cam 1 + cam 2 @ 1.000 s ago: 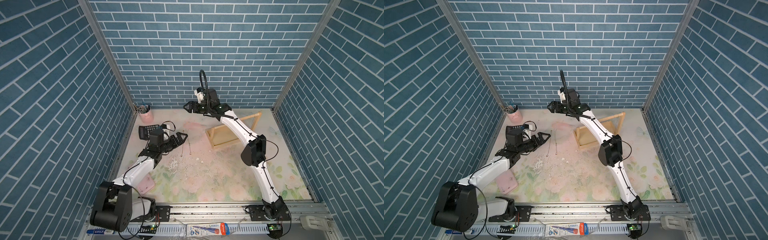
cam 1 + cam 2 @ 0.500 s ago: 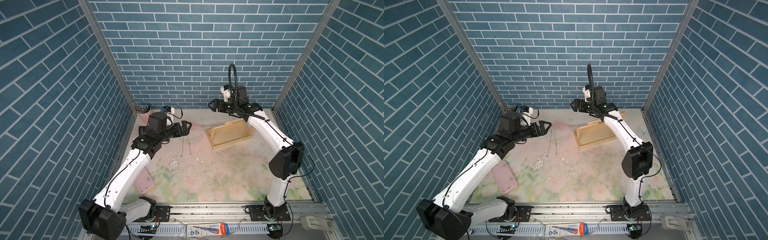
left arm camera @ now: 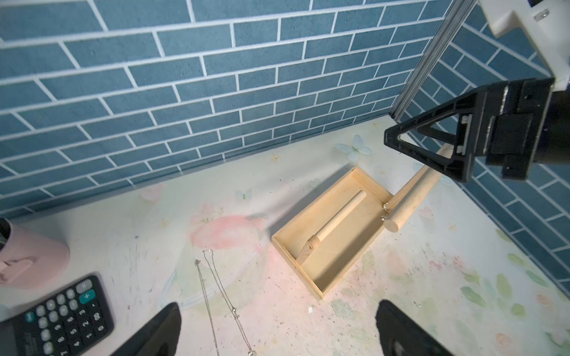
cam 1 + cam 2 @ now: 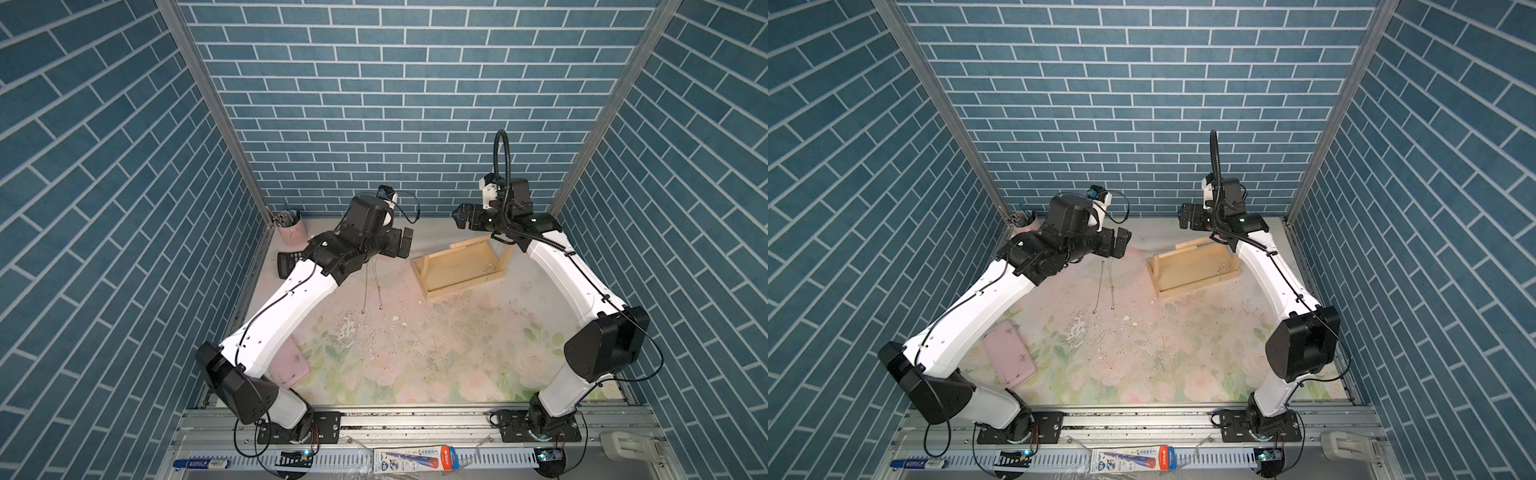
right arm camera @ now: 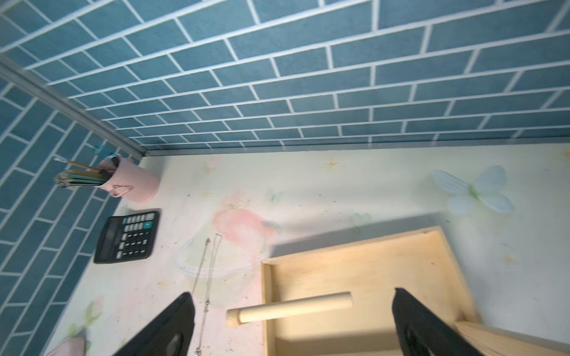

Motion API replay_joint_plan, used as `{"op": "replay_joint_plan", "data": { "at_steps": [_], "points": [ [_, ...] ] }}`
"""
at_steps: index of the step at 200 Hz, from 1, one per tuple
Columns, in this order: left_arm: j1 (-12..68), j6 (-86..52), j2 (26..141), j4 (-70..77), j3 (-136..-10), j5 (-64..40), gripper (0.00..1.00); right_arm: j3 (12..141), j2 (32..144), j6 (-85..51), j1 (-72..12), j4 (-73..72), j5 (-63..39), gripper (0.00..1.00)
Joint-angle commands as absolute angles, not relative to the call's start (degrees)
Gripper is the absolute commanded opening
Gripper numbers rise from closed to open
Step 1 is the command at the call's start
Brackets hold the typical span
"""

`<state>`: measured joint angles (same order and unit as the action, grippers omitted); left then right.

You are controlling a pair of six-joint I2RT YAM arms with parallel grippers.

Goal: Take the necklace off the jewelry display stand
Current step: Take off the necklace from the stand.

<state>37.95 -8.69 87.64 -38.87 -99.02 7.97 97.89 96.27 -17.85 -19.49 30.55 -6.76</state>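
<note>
The necklace (image 4: pixel 378 286) (image 4: pixel 1111 286), a thin silver chain, lies stretched out on the floral table, left of the jewelry display stand (image 4: pixel 461 286) (image 4: pixel 1196 289) and apart from it. The stand is a pale wood tray with posts and a round dowel. My left gripper (image 4: pixel 402 245) (image 4: pixel 1121 243) hangs open above the chain's far end, holding nothing. In the left wrist view the necklace (image 3: pixel 235 311) lies between the gripper's (image 3: pixel 277 326) wide-open fingers. My right gripper (image 4: pixel 461 216) (image 4: pixel 1183 218) stands open and empty above the stand's far side. The right wrist view shows the stand (image 5: pixel 266 296) under the gripper (image 5: pixel 293 323), with the necklace (image 5: pixel 201 265) beside it.
A black calculator (image 4: pixel 289 262) (image 5: pixel 128 235) and a pink cup of pencils (image 4: pixel 291 230) (image 5: pixel 132 182) stand at the back left by the wall. A flat pink tray (image 4: pixel 289 365) (image 4: pixel 1009 357) lies under my left arm. White crumbs dot the table's middle. Brick walls close three sides.
The left arm has risen from low over the table. The right arm has swung from the middle to the right, over the stand, and its jaws opened wider. The necklace stayed put.
</note>
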Motion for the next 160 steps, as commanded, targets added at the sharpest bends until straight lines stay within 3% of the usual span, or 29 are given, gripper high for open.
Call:
{"op": "replay_joint_plan", "data": {
  "at_steps": [1,28,82,100,160],
  "points": [
    [40.2,0.0,90.3,-41.8,-103.0,16.2,0.99,96.1,92.6,-13.4,-18.0,33.1,-1.3,0.99],
    [41.3,3.8,93.7,-39.0,-105.8,18.3,0.99,92.8,89.9,-14.5,-16.0,31.4,-1.0,0.99],
    [43.3,-2.4,105.0,-42.2,-118.9,20.2,1.00,90.6,88.3,-14.8,-13.3,33.3,0.6,0.99],
    [44.2,-0.4,106.4,-41.1,-119.7,22.2,0.99,88.5,86.0,-15.4,-11.5,31.9,0.7,0.99],
    [44.2,3.1,105.9,-34.3,-115.5,14.2,0.99,87.9,85.7,-20.7,-7.3,32.8,0.9,0.99]
  ]
}}
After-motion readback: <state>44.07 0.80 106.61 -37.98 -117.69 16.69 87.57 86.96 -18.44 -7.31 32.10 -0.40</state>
